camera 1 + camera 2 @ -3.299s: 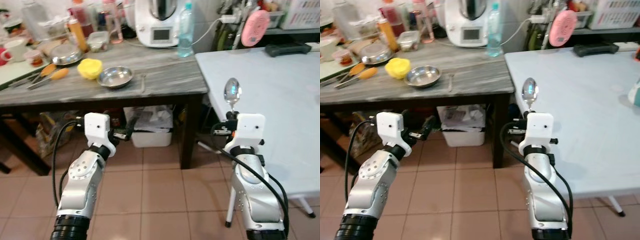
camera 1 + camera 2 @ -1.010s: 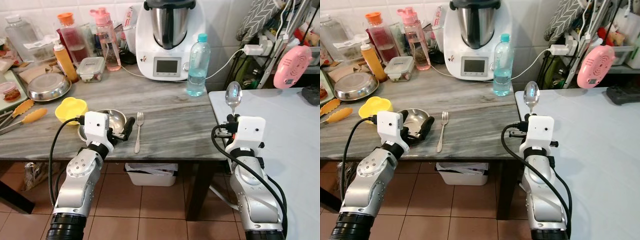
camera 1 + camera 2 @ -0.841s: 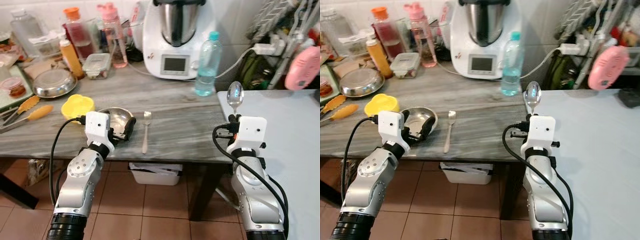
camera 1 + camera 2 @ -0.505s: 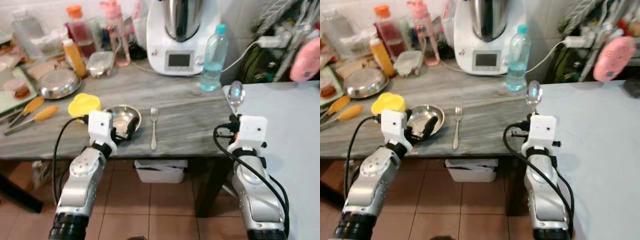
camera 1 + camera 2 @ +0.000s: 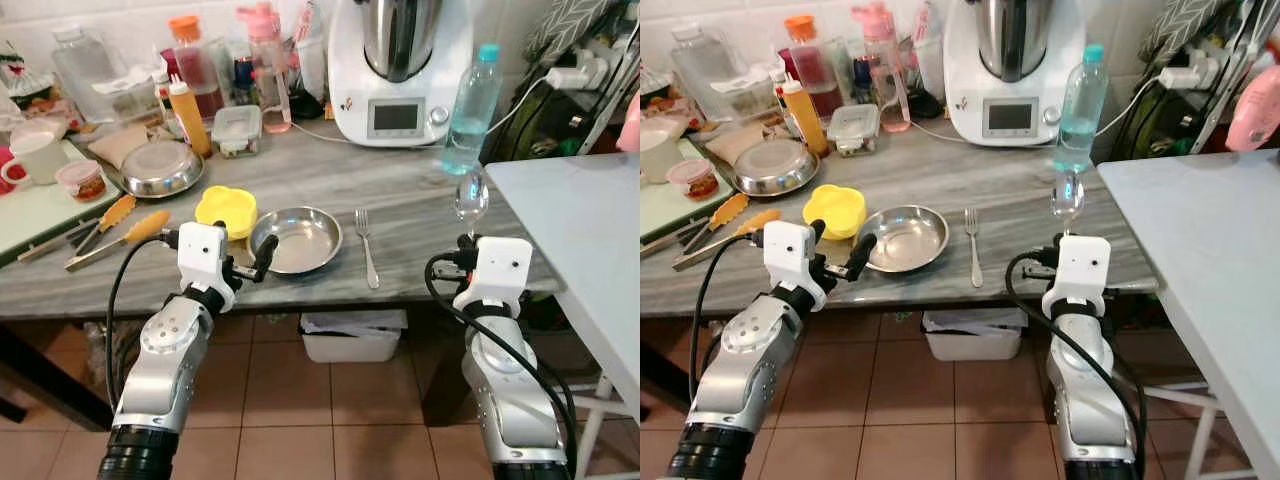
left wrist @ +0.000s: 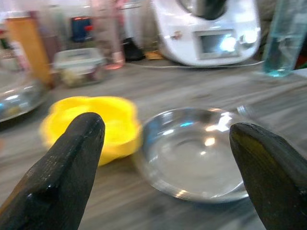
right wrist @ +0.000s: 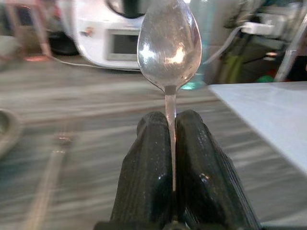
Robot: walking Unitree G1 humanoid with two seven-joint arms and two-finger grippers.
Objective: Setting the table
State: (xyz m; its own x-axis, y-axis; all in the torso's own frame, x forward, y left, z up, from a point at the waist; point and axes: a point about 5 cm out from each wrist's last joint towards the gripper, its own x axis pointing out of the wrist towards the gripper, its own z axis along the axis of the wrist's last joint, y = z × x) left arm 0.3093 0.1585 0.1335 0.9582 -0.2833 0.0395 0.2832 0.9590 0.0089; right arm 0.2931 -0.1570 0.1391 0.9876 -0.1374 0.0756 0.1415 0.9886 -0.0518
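Observation:
My right gripper [image 7: 168, 129] is shut on a silver spoon [image 5: 470, 194], held upright with its bowl up [image 7: 169, 45], just over the front right part of the grey marble table [image 5: 420, 215]. A steel bowl [image 5: 296, 240] lies on that table with a fork [image 5: 366, 245] to its right and a yellow dish [image 5: 225, 211] to its left. My left gripper [image 5: 254, 268] is open at the table's front edge, facing the steel bowl [image 6: 192, 158] and the yellow dish [image 6: 91, 125].
A white kitchen machine [image 5: 395, 70], a water bottle [image 5: 467, 95], sauce bottles [image 5: 188, 100], a lidded box [image 5: 238, 130], another steel bowl [image 5: 160, 168] and tongs [image 5: 115, 230] crowd the back and left. A white table [image 5: 585, 250] stands at the right. A bin [image 5: 355, 335] sits underneath.
The camera has shifted and I stand closer to the marble table. Both grippers now reach its front edge, the left one near the steel bowl. The spoon stays gripped.

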